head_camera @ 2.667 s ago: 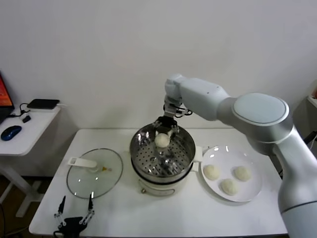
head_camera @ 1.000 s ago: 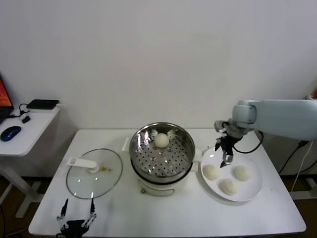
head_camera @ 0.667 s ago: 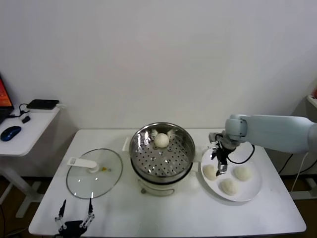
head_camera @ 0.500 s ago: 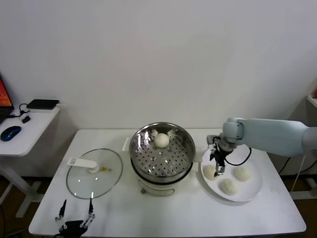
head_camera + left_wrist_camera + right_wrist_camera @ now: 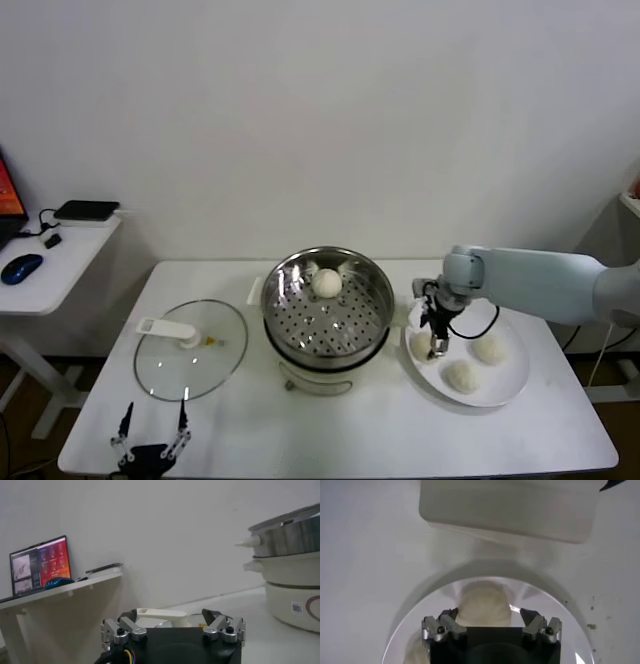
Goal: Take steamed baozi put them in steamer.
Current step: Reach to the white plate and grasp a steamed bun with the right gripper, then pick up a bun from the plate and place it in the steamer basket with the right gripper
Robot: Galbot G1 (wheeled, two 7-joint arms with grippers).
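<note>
Right pincer (image 5: 432,343) stood spread wide astride the bun (image 5: 421,345) nearest the steamer (image 5: 327,310), positioned to grip it. Left pincer (image 5: 150,447) waited open in front of the glass lid, above the surface (image 5: 350,430).

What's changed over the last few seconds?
The right claw released one baozi in the steamer, swung right to the plate and lowered, open, around the nearest bun. Lid, other buns and left claw stayed put.
</note>
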